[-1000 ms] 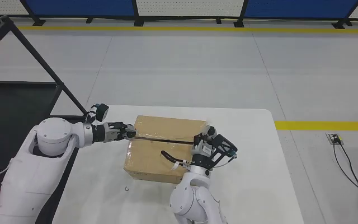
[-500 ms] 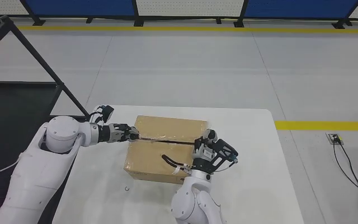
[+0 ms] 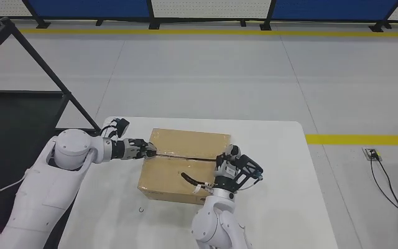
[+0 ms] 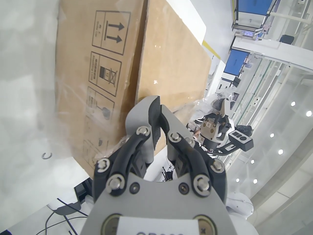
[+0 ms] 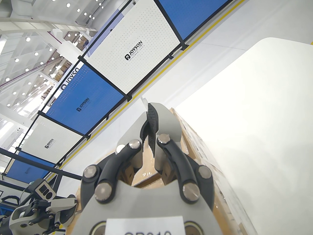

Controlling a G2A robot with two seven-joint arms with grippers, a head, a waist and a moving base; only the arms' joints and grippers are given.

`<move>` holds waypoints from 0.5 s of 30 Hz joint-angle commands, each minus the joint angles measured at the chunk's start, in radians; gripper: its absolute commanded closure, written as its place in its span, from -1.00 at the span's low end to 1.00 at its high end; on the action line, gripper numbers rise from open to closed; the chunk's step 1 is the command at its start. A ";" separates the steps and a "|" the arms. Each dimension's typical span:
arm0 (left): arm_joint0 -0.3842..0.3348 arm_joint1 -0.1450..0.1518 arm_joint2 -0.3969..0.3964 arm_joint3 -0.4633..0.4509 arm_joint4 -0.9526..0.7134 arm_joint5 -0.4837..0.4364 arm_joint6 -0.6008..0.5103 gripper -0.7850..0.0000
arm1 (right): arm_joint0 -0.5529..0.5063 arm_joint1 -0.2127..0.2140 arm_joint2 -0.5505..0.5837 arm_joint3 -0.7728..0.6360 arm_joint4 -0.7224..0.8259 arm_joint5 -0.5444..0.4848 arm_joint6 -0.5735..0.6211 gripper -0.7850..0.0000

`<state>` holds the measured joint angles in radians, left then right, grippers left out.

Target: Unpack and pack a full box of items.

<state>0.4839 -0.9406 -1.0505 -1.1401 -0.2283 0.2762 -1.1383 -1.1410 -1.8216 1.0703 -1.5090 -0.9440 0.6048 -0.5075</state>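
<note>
Cardboard box (image 3: 181, 144) on white table (image 3: 283, 187) | my left gripper (image 4: 158, 103) at one end of it, fingers pressed together | my right gripper (image 5: 150, 109) at the opposite end, also closed

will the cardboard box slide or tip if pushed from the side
Probably slides rather than tips: the cardboard box is wide, low and flat on the smooth table. The clear tape over its seam suggests it is stiff.

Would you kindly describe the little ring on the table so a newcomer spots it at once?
A taped cardboard box stands on the white table. Off its near corner on the left gripper's side lies a tiny ring. Unlike the brown box, it is dark, thin and C-shaped.
</note>
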 commanded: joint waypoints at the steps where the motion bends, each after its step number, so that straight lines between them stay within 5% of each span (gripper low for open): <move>1: -0.002 -0.001 0.002 0.001 -0.001 0.000 0.001 1.00 | -0.004 0.001 0.004 -0.001 -0.002 0.002 0.003 1.00; 15: -0.018 -0.008 0.017 0.010 -0.005 0.001 0.000 1.00 | -0.033 0.006 0.014 -0.029 -0.029 0.020 0.060 1.00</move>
<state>0.4670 -0.9479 -1.0338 -1.1313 -0.2327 0.2769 -1.1389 -1.1727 -1.8158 1.0827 -1.5368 -0.9726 0.6269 -0.4500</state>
